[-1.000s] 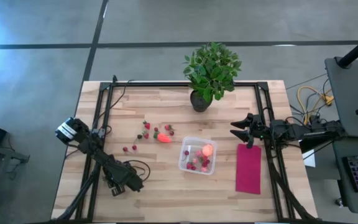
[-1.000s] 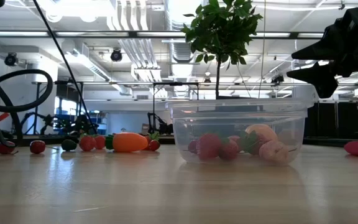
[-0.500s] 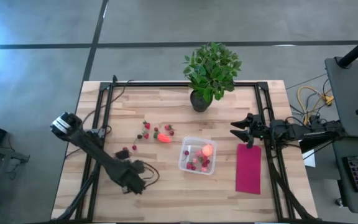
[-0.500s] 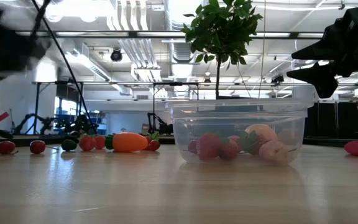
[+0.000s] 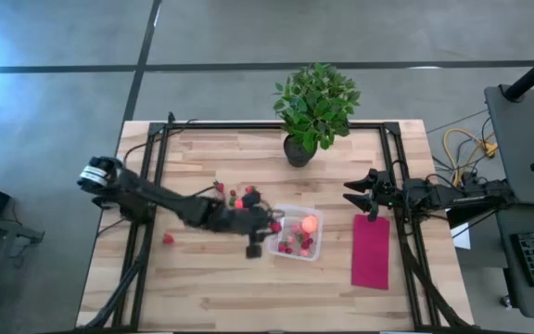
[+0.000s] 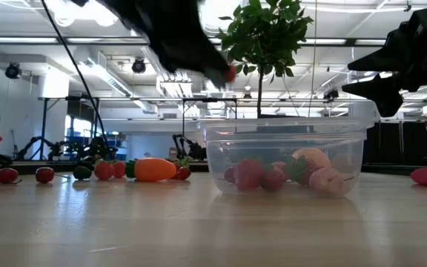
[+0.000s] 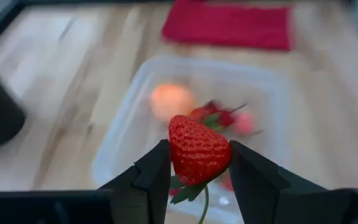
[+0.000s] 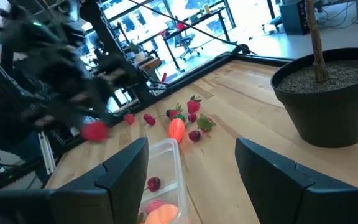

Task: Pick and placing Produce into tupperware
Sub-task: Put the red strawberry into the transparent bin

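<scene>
My left gripper (image 5: 269, 225) hovers at the left rim of the clear tupperware (image 5: 295, 232), shut on a red strawberry (image 7: 199, 149); in the low view the berry (image 6: 230, 72) hangs well above the rim. A round orange-pink fruit (image 5: 310, 224) and several small strawberries (image 5: 295, 244) lie on the tupperware's floor. More strawberries (image 5: 219, 188) and an orange-red piece with a green top (image 5: 245, 206) lie on the wood to its left. My right gripper (image 5: 349, 192) waits open at the table's right side. My left gripper pinches the strawberry between its two fingers, one on each side of the berry (image 7: 178, 152). The fingers reach in from the table's left, slanting downward. The berry is lifted clear above the tupperware's left rim, its green leaves and stem (image 7: 194, 190) toward the gripper's palm.
A potted leafy plant (image 5: 315, 107) stands at the far edge behind the tupperware. A magenta cloth (image 5: 371, 250) lies flat to the tupperware's right. One stray strawberry (image 5: 167, 238) lies near the left arm. Bare wood fills the table's near half.
My left gripper has swung from the table's near left part toward the tupperware, rising as it went. It has tipped from pointing down to slanting forward. The tupperware and the loose produce have stayed where they were.
</scene>
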Tool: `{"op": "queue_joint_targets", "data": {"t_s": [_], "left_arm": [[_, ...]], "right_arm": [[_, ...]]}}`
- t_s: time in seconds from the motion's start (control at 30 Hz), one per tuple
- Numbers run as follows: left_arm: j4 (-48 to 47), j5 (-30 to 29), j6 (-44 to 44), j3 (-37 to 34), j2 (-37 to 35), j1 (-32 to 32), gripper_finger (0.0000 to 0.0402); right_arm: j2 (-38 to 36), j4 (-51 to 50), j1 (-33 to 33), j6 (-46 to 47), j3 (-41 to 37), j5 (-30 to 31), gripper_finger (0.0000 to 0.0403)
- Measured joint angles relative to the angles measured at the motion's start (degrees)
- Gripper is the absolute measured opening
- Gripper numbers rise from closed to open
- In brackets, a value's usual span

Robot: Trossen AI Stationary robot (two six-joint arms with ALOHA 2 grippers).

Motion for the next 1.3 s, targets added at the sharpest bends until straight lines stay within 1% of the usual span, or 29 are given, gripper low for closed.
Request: {"op": "queue_joint_targets", "data": {"t_s": [0.2,0.3,0.43,0.5,0.57,0.63,0.67,0.73,0.8,0.83,0.87,0.93,1.07,1.17,1.23,1.3], "left_arm": [[1.98,1.75,1.88,1.0,4.18,4.4,0.0134],[2.06,4.15,1.8,2.65,6.73,5.37,0.0158],[2.13,4.93,1.79,5.65,9.85,5.78,0.0197],[-0.79,4.97,1.61,7.35,10.67,6.02,0.0212],[-8.68,4.95,1.58,9.56,10.64,6.2,0.022],[-23.52,4.82,1.47,12.46,9.15,6.25,0.0222],[-32.7,4.73,0.86,14.19,7.9,6.25,0.0222],[-51.51,4.44,-4.47,16.89,5.62,6.15,0.022],[-67.53,5.91,-12.29,17.62,3.1,5.8,0.0217],[-72.79,7.03,-15.77,17.25,1.97,5.73,0.0216],[-75.83,7.61,-18.65,16.47,0.42,5.52,0.0215],[-78.42,8.94,-23.36,13.84,-3.11,4.66,0.0214],[-76.6,16.14,-28.62,5.53,-9.77,1.96,0.0214],[-76.37,21.24,-35.56,-1.92,-14.24,-1.38,0.0214],[-76.09,23.45,-41.56,-6.29,-17.01,-4.47,0.0214],[-75.25,24.46,-46.78,-9.42,-19.16,-7.61,0.0214]], "right_arm": [[0.04,0.01,-0.01,0.0,0.0,0.02,0.0233],[0.0,0.01,0.0,0.0,0.0,0.02,0.0233],[0.02,0.01,0.0,0.0,0.0,0.02,0.0233],[0.02,0.01,0.0,0.0,0.0,0.0,0.0233],[0.02,0.01,-0.01,0.0,0.0,0.02,0.0233],[0.02,0.01,-0.01,0.0,0.0,0.02,0.0233],[0.02,0.01,-0.01,0.02,0.0,0.02,0.0233],[0.02,-0.02,-0.01,0.0,0.0,0.02,0.0233],[0.02,0.01,-0.01,0.0,0.0,0.02,0.0233],[0.02,0.01,0.0,0.01,0.0,0.02,0.0233],[-0.01,0.01,0.01,0.01,0.0,0.01,0.0233],[-0.02,0.03,0.01,0.0,0.01,0.02,0.0233],[0.0,0.01,0.01,0.0,0.02,0.02,0.0233],[0.01,0.01,0.02,0.0,0.02,0.02,0.0233],[0.02,0.01,-0.01,0.0,0.02,0.02,0.0233],[0.02,0.01,0.02,0.0,0.02,0.02,0.0233]]}}
